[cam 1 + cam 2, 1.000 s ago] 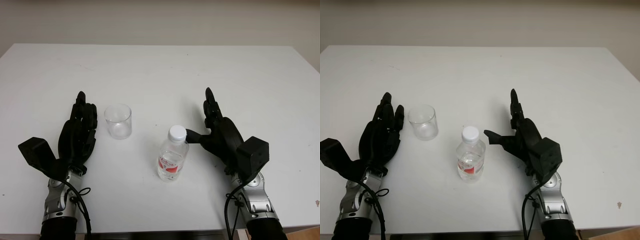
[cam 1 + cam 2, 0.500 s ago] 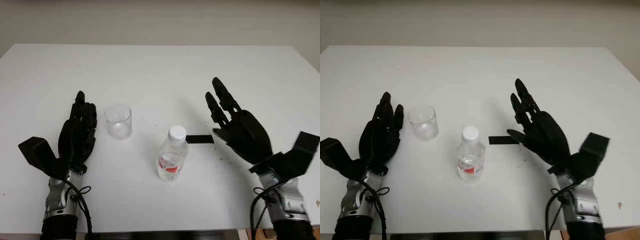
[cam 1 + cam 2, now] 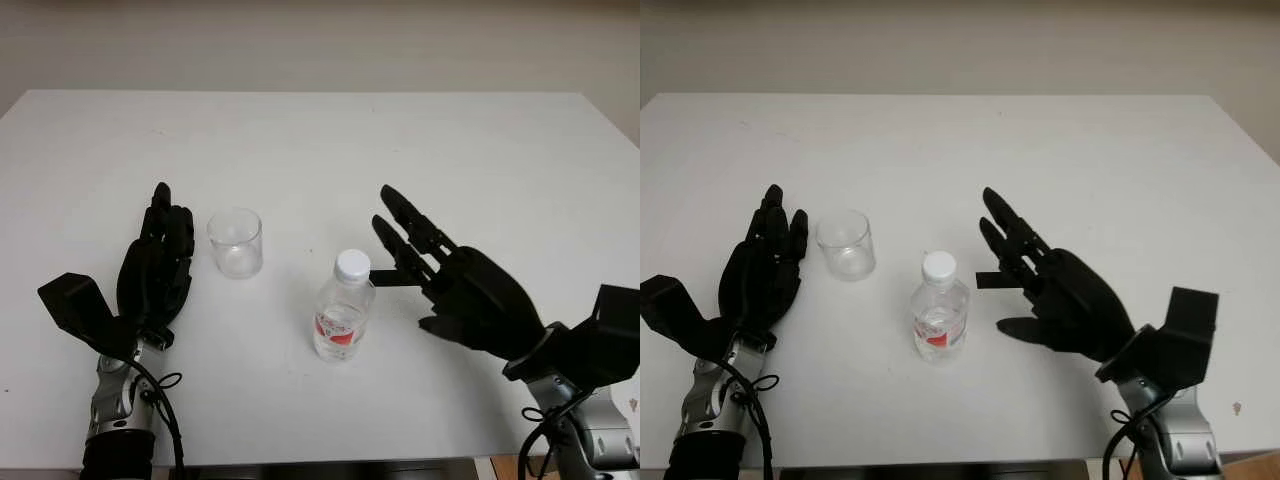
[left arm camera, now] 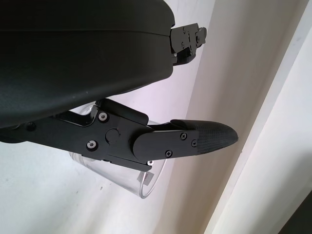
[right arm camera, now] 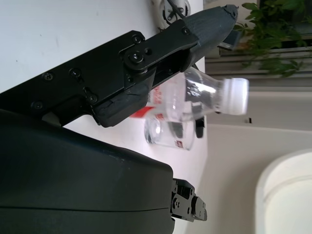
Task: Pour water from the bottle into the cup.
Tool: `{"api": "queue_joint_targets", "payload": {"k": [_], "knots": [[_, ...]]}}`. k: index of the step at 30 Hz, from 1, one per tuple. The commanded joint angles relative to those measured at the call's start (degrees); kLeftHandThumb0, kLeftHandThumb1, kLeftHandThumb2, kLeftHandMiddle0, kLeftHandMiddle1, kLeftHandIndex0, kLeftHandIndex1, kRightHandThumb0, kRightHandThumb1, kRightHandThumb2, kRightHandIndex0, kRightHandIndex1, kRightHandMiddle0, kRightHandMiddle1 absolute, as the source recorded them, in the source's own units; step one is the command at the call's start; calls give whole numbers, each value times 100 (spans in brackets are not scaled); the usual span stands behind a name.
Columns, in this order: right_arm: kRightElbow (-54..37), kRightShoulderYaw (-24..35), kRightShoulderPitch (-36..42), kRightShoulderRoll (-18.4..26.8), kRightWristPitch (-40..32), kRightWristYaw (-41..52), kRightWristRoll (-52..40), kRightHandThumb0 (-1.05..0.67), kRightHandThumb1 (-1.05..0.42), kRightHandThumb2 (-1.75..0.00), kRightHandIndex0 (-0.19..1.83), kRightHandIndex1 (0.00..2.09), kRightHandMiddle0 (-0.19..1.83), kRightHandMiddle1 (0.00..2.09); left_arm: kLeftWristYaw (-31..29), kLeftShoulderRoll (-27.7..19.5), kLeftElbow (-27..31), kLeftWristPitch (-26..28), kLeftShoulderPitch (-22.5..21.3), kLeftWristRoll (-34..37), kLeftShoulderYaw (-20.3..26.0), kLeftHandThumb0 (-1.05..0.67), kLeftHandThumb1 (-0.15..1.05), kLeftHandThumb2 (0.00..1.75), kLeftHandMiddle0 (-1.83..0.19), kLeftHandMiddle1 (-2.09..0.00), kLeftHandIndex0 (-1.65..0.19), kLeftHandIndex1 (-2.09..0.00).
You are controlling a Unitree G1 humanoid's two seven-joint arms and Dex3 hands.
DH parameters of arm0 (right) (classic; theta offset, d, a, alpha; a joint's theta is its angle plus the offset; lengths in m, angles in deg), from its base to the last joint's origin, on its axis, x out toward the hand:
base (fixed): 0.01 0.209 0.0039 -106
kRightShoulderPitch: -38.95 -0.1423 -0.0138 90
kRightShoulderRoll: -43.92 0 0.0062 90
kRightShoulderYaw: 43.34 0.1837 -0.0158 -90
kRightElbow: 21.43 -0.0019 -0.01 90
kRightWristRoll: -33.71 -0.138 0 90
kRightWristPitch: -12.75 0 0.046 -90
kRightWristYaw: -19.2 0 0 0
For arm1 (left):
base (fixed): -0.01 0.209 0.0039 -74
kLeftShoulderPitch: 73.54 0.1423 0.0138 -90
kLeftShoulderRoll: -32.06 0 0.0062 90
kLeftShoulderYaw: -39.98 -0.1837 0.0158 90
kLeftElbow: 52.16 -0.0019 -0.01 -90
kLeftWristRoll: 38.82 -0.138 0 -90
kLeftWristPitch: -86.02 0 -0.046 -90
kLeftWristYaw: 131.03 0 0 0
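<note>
Left eye view is showing my left hand (image 3: 155, 270) at the lower left of the frame, held above the white table (image 3: 320, 140), holding nothing, its fingers straight and pointing up the frame; it is sitting just where it was a second ago. Just to its right the clear cup (image 3: 236, 242) is standing upright and apart from my fingertips, unmoved. Right of centre, the water bottle (image 3: 340, 318) with its white cap and red label is standing upright in the same spot as before. At the lower right my right hand (image 3: 455, 285) is hovering beside the bottle, fingers straight and apart, gripping nothing, thumb well short of the bottle. Half a second ago this hand was further right and pointing up the frame; now it is sitting closer to the bottle and angling toward the upper left.
</note>
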Motion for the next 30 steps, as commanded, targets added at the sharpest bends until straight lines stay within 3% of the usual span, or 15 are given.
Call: {"api": "queue_joint_targets", "payload": {"k": [1,15,30], "knots": [[80,-109,-14,-75,74,-70,135,-97,-88,-5,-19,0,-19,0,26,-20,59,13,-27,-38,-3,-69,105,42,14,-6,14,-6],[512,-758,-376,-415,311,-93,656,-102,-87,-6,-19,0,-19,0,14,-14,-54,-17,-130,-1,4,-70,105,42,15,-5,15,-5],[678,-896,-609,-499,348,178,629,-94,-82,-4,-19,0,-19,0,-2,14,-124,-141,-125,-12,1,-69,105,42,14,-5,14,-6]]}}
